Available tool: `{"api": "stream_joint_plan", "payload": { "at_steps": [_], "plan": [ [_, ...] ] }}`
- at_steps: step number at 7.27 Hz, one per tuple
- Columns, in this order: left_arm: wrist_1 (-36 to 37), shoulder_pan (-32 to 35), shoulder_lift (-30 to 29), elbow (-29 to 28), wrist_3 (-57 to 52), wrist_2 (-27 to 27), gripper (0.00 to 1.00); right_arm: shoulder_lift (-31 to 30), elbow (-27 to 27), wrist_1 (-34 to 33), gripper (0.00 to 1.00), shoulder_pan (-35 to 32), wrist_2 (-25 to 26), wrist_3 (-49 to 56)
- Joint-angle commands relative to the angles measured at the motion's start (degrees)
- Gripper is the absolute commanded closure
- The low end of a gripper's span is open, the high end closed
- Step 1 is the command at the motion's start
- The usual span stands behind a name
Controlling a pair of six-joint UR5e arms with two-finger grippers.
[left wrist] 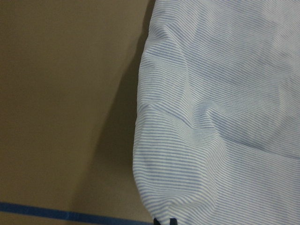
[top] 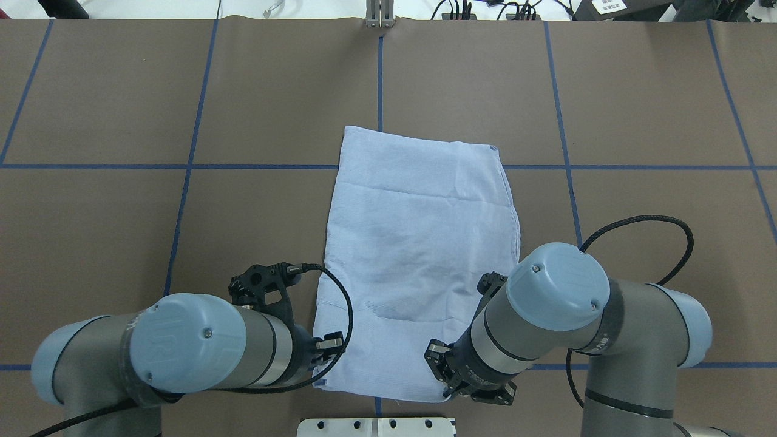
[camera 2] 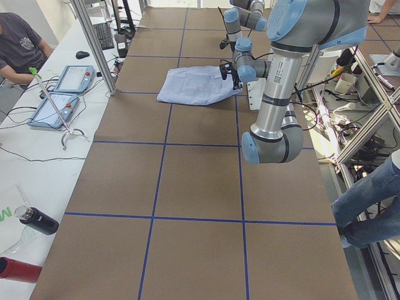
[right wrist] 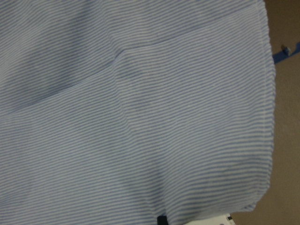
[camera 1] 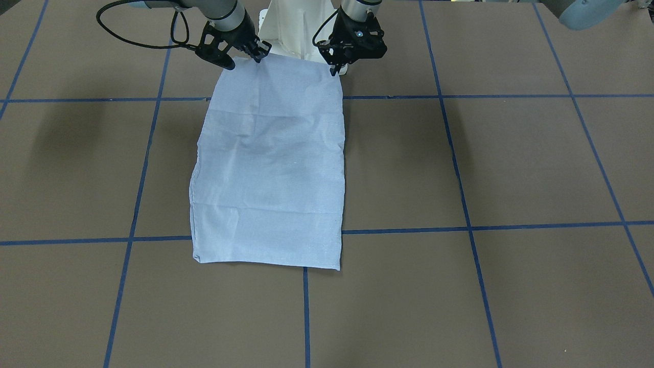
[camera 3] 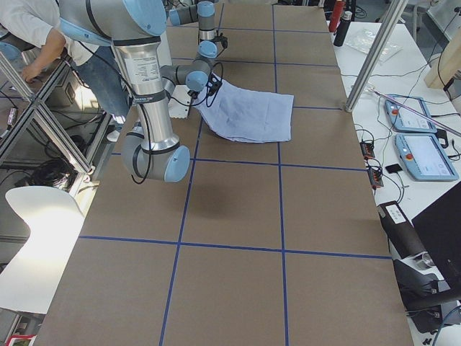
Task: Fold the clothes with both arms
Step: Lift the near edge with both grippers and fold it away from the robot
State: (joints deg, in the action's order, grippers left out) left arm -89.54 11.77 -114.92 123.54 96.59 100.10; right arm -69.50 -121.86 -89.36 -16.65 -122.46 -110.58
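The shirt (camera 1: pixel 271 168), folded to a long rectangle, lies partly on the table (camera 1: pixel 511 163), its robot-side end held up. Its two robot-side corners appear to be pinched, one by the left end effector (camera 1: pixel 334 69) and one by the right end effector (camera 1: pixel 259 55), both clenched on cloth. If only the top layer is held, the fold could be pulled open on lifting. If the corners are carried unevenly, the panel could be skewed or creased.

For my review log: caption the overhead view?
Left claw and right claw pinch the near corners of the folded striped shirt.
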Motion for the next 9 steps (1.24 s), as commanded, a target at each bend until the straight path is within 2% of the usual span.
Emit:
{"api": "stream_joint_plan", "payload": {
  "at_steps": [1,2,3,4,6,8,9],
  "plan": [
    [7.07,-2.10,0.31,8.08,0.00,2.20,1.00,-0.46,-2.15,-0.03,1.00,-0.40,-3.48,-0.16],
    [7.18,-2.01,0.13,8.82,-0.09,2.82,1.00,-0.46,-1.80,-0.03,1.00,-3.19,-3.66,0.10],
    [7.27,-1.23,-0.39,8.47,-0.52,3.09,1.00,-0.28,-1.02,-0.03,1.00,-7.56,-6.53,0.36],
    [7.36,2.96,-2.92,6.56,-2.62,3.18,1.00,0.85,-0.23,-0.03,1.00,-12.92,-10.04,1.06],
    [7.10,11.92,-5.39,2.60,-9.47,7.90,1.00,3.57,1.78,-0.03,1.00,-18.66,-10.52,4.40],
    [5.27,19.14,-10.22,-4.32,-12.99,9.40,1.00,7.44,7.40,-0.03,1.00,-21.66,-9.64,7.64],
    [-0.32,21.87,-10.59,-9.58,-14.14,10.46,1.00,9.19,11.26,-0.03,1.00,-23.41,-9.46,11.58]
  ]
}}
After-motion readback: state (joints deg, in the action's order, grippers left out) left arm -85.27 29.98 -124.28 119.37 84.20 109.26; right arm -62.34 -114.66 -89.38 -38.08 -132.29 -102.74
